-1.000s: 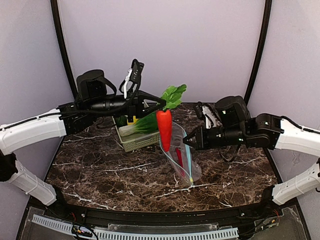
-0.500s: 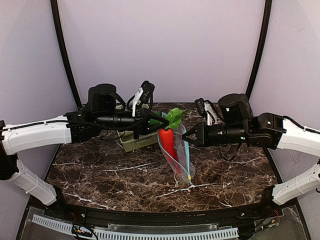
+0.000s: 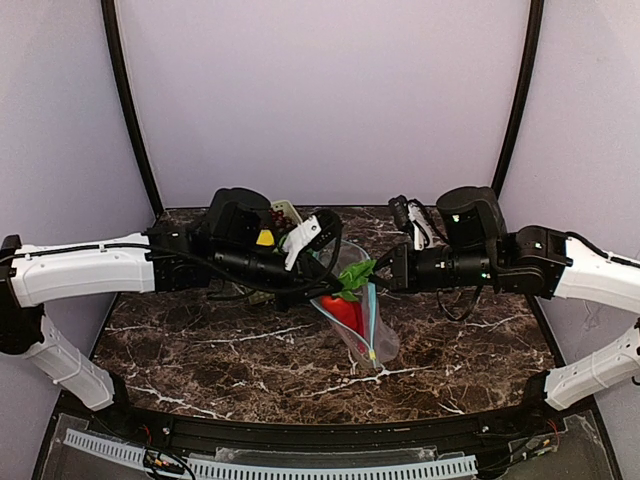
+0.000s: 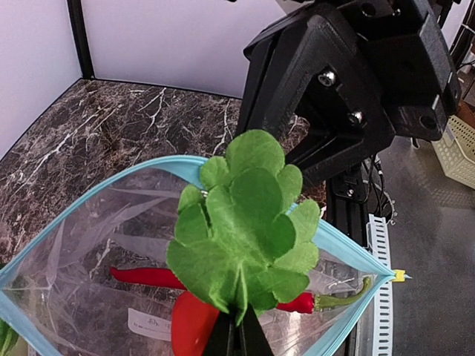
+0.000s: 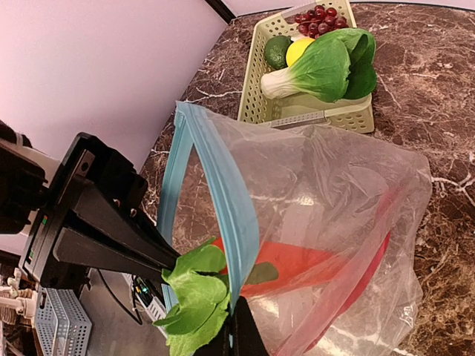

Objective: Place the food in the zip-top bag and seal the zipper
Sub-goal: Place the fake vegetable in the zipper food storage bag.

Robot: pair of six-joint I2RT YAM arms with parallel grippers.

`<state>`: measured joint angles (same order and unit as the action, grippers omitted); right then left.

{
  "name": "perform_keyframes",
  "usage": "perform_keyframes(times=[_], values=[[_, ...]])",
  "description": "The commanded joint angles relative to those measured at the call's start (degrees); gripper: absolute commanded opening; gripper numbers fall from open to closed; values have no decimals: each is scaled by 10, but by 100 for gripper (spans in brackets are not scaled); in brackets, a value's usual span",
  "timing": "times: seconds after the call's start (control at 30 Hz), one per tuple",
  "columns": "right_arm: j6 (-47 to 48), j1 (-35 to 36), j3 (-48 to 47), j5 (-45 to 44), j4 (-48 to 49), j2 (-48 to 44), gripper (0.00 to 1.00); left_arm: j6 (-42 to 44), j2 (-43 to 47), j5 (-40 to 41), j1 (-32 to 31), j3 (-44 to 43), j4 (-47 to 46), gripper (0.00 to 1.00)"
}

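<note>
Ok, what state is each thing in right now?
clear crinkly zip-top bag: held up, mouth open.
light blue zipper strip: unsealed.
fat red toy pepper with leafy green top: partway into the bag.
thin red chilli: lying inside the bag.
left tool: shut on the pepper.
right tool: shut on the bag's rim.

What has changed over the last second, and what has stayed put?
The left hand swung right and down, lowering the red toy vegetable it grips from above the zip-top bag into its open mouth; only the green leaves poke out. Unchanged: the right hand holds the bag's rim open, the thin chilli lies inside, and the basket sits behind.
</note>
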<state>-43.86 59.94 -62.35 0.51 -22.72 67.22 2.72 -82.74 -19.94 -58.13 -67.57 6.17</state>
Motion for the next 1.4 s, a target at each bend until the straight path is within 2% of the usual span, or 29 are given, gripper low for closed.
perform_keyframes(times=[0.0,0.7,1.07,1.2,1.37], values=[[-3,-3,-3,7,22,-5,0,33,-15,27,-16,-28,55,2],[-2,-3,-8,19,27,8,0,47,-91,43,-42,-76,108,4],[-3,-3,-4,15,27,6,0,29,-114,30,-44,-87,89,8],[-4,-3,1,11,27,1,0,21,-109,24,-43,-83,74,13],[-7,-3,4,11,27,-3,0,12,-101,27,-43,-84,72,29]])
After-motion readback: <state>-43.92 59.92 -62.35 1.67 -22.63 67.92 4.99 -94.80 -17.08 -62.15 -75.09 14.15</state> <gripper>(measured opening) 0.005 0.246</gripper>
